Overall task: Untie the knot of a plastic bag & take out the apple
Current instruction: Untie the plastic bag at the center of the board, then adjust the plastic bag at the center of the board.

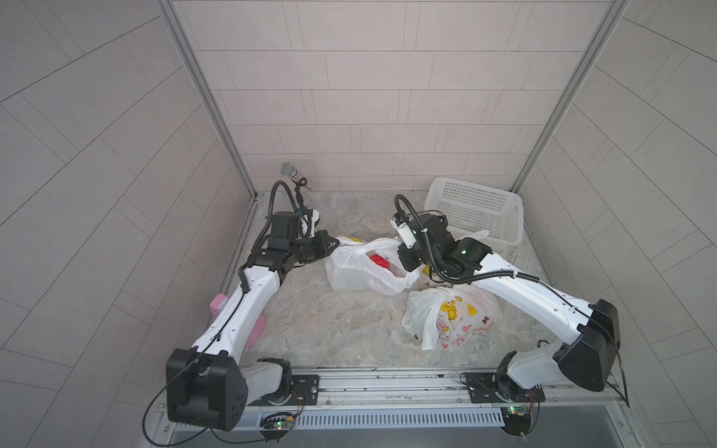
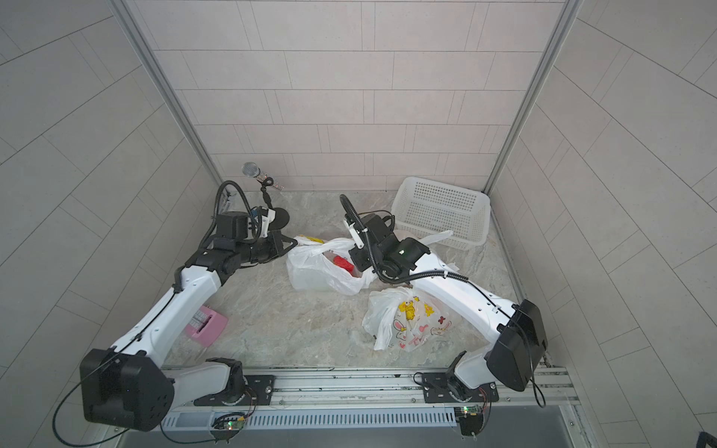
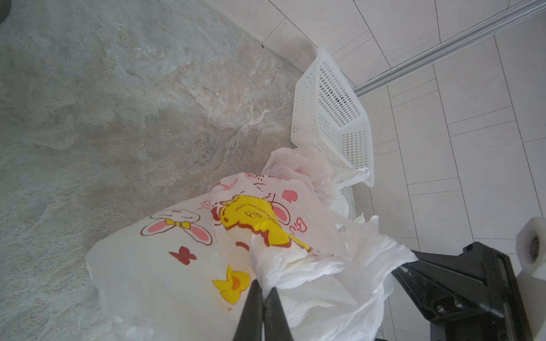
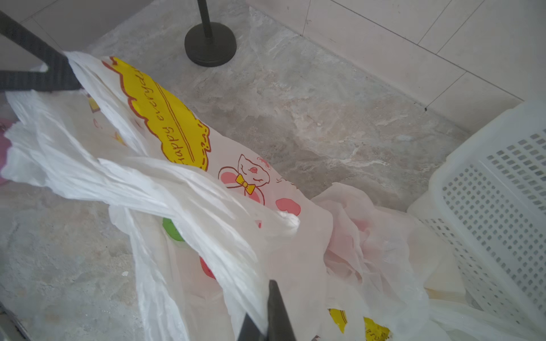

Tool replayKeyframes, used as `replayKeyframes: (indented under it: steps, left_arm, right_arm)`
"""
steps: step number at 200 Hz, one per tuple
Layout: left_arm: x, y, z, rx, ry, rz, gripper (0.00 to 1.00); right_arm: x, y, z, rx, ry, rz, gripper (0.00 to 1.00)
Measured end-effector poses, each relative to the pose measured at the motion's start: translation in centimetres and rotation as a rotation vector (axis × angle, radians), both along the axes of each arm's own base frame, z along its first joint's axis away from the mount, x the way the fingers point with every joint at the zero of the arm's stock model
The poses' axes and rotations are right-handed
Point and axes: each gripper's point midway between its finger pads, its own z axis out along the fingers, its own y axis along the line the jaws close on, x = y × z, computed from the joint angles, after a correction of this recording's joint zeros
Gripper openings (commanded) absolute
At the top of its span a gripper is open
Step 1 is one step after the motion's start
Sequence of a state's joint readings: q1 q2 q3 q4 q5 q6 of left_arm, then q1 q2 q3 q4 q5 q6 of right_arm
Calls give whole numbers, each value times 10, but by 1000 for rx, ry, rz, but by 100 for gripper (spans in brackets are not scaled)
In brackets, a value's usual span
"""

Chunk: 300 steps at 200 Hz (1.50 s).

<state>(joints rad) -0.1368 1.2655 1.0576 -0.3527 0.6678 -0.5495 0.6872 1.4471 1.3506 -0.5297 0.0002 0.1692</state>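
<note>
In a top view the bag (image 1: pixel 349 273) lies mid-table, its mouth open on a red thing (image 1: pixel 378 260); bare table (image 1: pixel 310 322) lies near and left. Left wrist view: the left gripper (image 3: pixel 265 285) pinches the bag's twisted handle. Right wrist view: the right gripper (image 4: pixel 260 298) clamps the bag's rim, and the basket (image 4: pixel 487 192) crowds the right.

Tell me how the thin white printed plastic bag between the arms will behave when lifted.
Likely floppy: the thin white printed plastic bag is crumpled and sagging. Probably light, though the red item inside should weight its bottom.
</note>
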Motion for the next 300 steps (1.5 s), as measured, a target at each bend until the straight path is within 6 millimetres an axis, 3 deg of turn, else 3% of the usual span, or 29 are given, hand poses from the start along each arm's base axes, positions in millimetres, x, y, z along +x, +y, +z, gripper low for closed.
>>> replayKeyframes:
  steps: [24, 40, 51, 67, 89, 100, 114, 127, 148, 167, 187, 206, 223, 241, 265, 281, 300]
  left_arm:
    - [29, -3, 36, -10, -71, -2, 0]
    - [31, -11, 52, -25, -109, -39, 0]
    - [26, -14, 51, -30, -116, -53, 1]
    - [14, -17, 31, -46, -90, -66, 19]
    - [-11, -20, -12, -90, 0, -75, 42]
    - [-23, -15, -26, -110, 49, -52, 57]
    - [-33, -4, -22, -122, 51, -13, 70]
    - [-36, 10, 2, -108, -23, 30, 79]
    - [-37, 27, 41, -61, -134, 97, 81]
    - [-31, 34, 44, -30, -133, 138, 82]
    - [-18, 38, 14, -5, -39, 173, 82]
    - [-3, 40, -35, 21, 112, 192, 81]
    - [3, 39, -72, 31, 233, 201, 63]
    - [5, 33, -92, 27, 295, 179, 62]
    - [-4, 5, -106, 47, 336, 103, 63]
    - [-13, -17, -108, 59, 336, 43, 62]
    - [-31, -37, -116, 63, 338, -20, 52]
  right_arm:
    - [34, -34, 27, 117, -30, -131, 0]
    - [38, -46, 35, 207, -53, -166, 0]
    - [24, -46, 27, 270, -42, -158, 0]
    - [-7, -41, 0, 332, -1, -133, 2]
    - [-52, -36, -56, 336, 95, -114, 12]
    - [-71, -38, -79, 323, 137, -108, 23]
    - [-86, -49, -91, 317, 157, -135, 34]
    - [-91, -59, -87, 317, 142, -161, 40]
    - [-94, -68, -66, 342, 98, -179, 43]
    - [-102, -75, -50, 355, 75, -180, 46]
    - [-115, -80, -31, 368, 48, -163, 46]
    - [-129, -73, -15, 389, 30, -107, 45]
    - [-145, -54, -5, 390, 25, -13, 44]
    - [-158, -28, 1, 378, 36, 89, 44]
    - [-154, 3, -8, 338, 72, 144, 44]
    - [-145, 17, -30, 284, 105, 140, 44]
    - [-138, 22, -50, 241, 124, 121, 43]
